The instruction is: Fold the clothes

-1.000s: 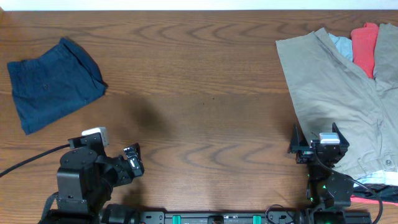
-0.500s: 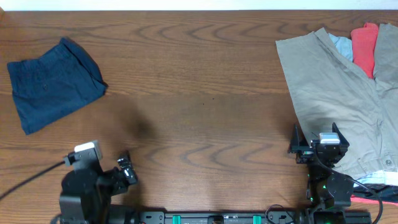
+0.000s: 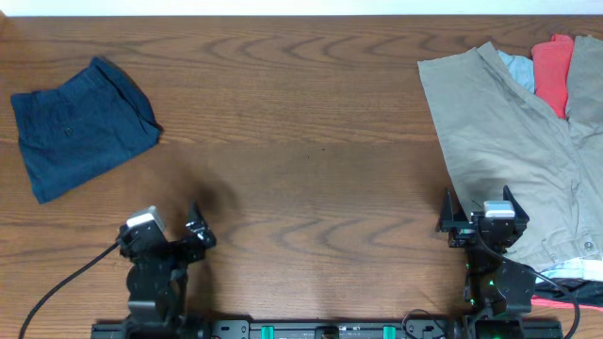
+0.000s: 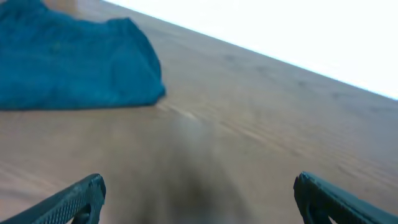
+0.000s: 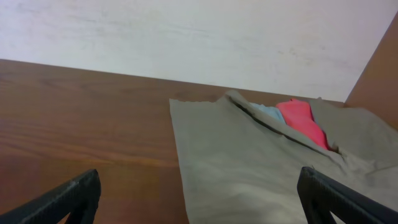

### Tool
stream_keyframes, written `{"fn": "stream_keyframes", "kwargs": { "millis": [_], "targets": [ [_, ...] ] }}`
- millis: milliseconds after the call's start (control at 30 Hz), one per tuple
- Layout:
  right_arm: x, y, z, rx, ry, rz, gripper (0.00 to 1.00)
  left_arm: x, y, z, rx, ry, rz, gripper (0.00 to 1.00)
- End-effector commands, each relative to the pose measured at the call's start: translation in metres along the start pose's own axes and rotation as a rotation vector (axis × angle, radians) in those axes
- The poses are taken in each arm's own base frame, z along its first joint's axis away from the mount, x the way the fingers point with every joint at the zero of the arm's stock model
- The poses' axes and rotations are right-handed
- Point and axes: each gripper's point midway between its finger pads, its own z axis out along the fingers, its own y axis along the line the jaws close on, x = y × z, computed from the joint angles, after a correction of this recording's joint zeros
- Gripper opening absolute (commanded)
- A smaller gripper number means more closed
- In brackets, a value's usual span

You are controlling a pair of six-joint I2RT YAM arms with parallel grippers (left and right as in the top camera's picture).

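A folded dark blue garment [image 3: 80, 127] lies at the far left of the table; it also shows in the left wrist view [image 4: 68, 65]. A pile of clothes sits at the right: a khaki garment [image 3: 513, 141] spread over a light blue one [image 3: 516, 66] and a red one [image 3: 553, 71]. The right wrist view shows the khaki garment [image 5: 261, 155] and the red one [image 5: 301, 121]. My left gripper [image 3: 179, 234] is open and empty near the front edge [image 4: 199, 202]. My right gripper [image 3: 479, 215] is open and empty at the khaki garment's near left edge [image 5: 199, 199].
The wooden table [image 3: 301, 141] spans the view. Cables [image 3: 565, 287] and more cloth lie at the front right corner. A pale wall [image 5: 186, 37] stands behind the table.
My left arm has lowered and turned, its gripper now pointing up the table. The right arm and the clothes have not moved.
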Motion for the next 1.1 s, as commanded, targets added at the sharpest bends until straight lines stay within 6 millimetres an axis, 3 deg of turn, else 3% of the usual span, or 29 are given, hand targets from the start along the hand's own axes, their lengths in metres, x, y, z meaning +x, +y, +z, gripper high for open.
{"fn": "stream_keyframes", "kwargs": {
  "millis": [0, 167, 467, 1067],
  "targets": [
    [0.0, 0.002, 0.0, -0.009, -0.002, -0.012, 0.99, 0.001, 0.003, 0.012, 0.004, -0.078, -0.01, 0.98],
    [0.0, 0.002, 0.0, -0.009, -0.002, -0.012, 0.99, -0.001, 0.0, 0.025, 0.043, -0.174, -0.03, 0.98],
    [0.0, 0.002, 0.0, -0.009, -0.002, -0.012, 0.99, 0.005, -0.004, 0.025, 0.057, -0.151, 0.101, 0.98],
    [0.0, 0.002, 0.0, -0.009, -0.002, -0.012, 0.99, 0.005, -0.005, 0.026, 0.064, -0.148, 0.1, 0.98]
  ]
}}
